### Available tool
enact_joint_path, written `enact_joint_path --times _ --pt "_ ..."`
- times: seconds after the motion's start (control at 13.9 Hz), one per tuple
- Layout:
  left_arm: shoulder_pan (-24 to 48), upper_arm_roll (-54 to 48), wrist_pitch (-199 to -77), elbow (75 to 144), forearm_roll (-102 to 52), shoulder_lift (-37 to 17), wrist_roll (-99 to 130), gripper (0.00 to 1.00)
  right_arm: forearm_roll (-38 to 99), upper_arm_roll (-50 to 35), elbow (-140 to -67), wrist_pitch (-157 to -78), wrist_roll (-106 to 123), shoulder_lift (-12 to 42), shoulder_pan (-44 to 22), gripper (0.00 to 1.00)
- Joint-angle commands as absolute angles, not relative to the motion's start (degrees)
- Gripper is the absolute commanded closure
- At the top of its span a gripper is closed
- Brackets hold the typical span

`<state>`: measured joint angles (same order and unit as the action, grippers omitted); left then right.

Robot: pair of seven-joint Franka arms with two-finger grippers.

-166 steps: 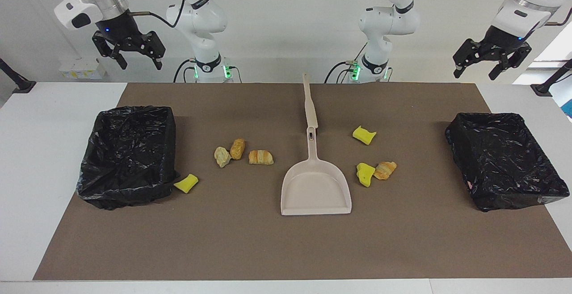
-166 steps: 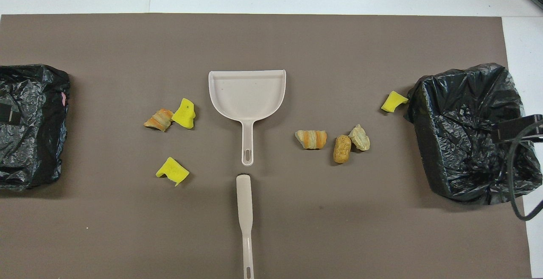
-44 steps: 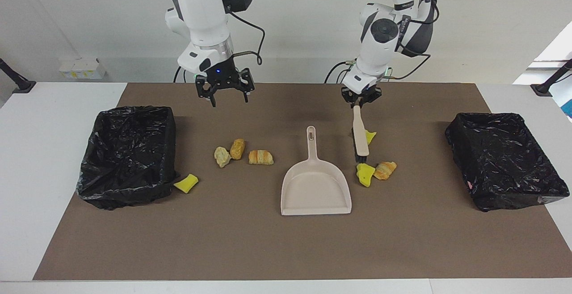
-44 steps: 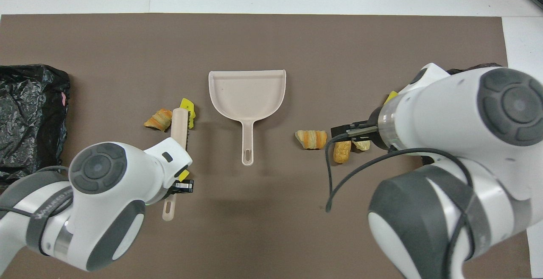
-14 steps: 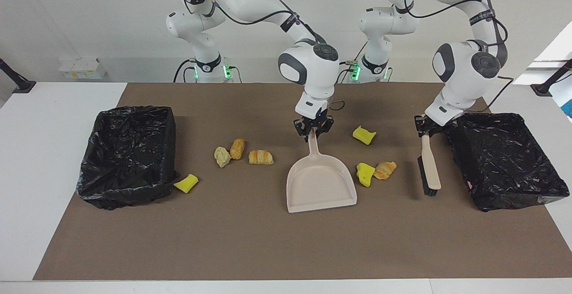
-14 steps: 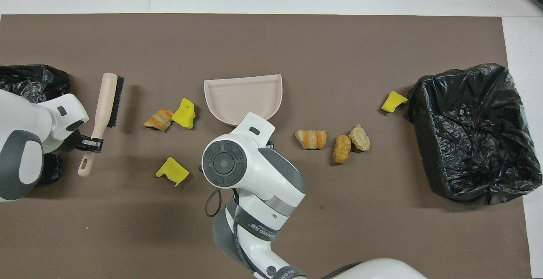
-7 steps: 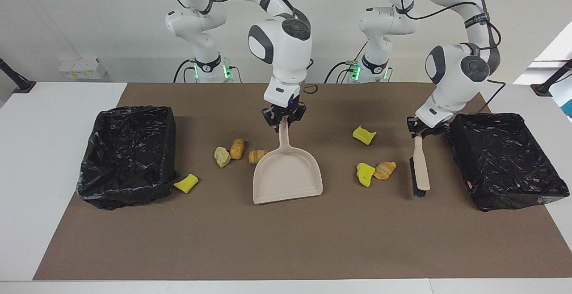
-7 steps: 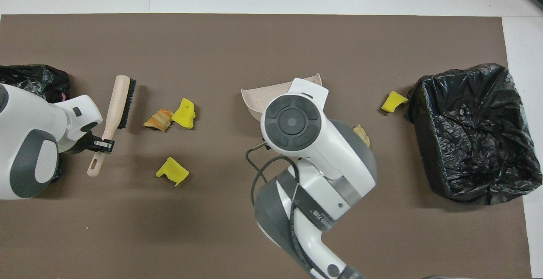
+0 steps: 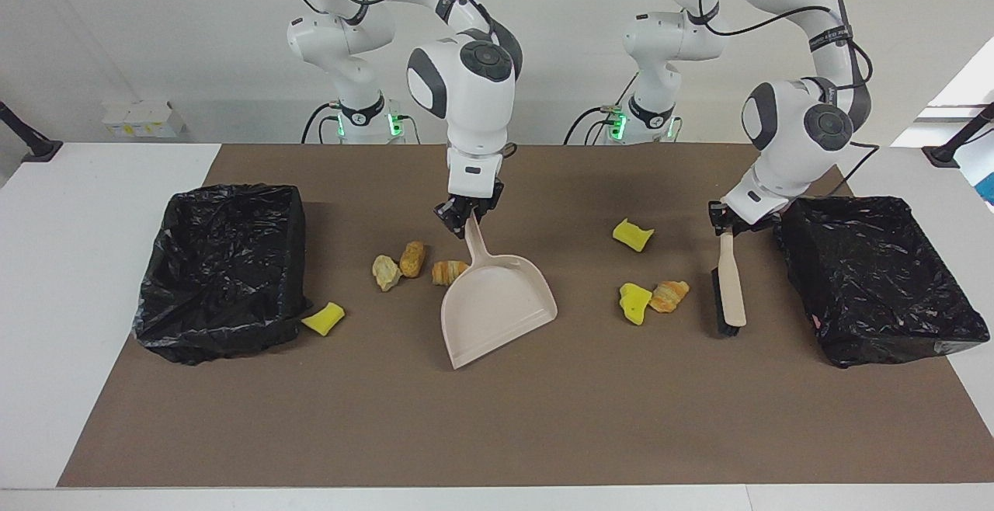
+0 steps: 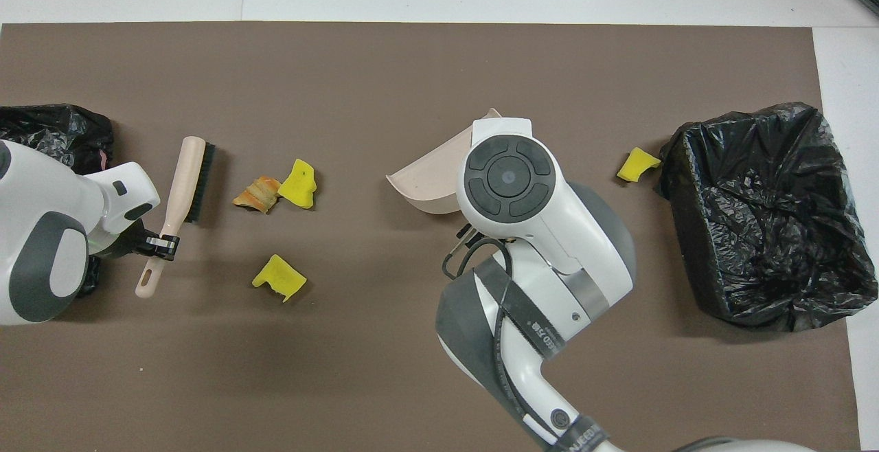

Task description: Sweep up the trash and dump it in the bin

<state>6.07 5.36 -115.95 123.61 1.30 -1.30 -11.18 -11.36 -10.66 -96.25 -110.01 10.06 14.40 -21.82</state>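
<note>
Your dustpan (image 9: 497, 305) is turning since half a second ago, its mouth swinging away from the pastry piece (image 9: 449, 271) (the trash nearest it). The right gripper (image 9: 464, 218) is clamping its handle. The left gripper (image 9: 726, 224) is gripping the brush (image 9: 728, 292), which stands toward the left arm's end from the dustpan.

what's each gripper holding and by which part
The right gripper holds the dustpan by the end of its handle. The left gripper holds the brush by its handle end.
</note>
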Motion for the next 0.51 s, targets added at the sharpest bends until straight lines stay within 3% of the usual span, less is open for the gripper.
enact_joint_path --times 0.0,0.43 --pt "5.3 5.2 -115.4 125.1 1.8 0.4 -11.1 1.00 -9.1 -11.4 -97.6 -110.8 18.8 13.6 -20.0 1.00" --pt "5.2 5.2 -114.5 125.0 1.9 0.2 -11.0 1.00 -6.0 -11.3 -102.0 -119.7 45.9 15.1 -17.9 1.00"
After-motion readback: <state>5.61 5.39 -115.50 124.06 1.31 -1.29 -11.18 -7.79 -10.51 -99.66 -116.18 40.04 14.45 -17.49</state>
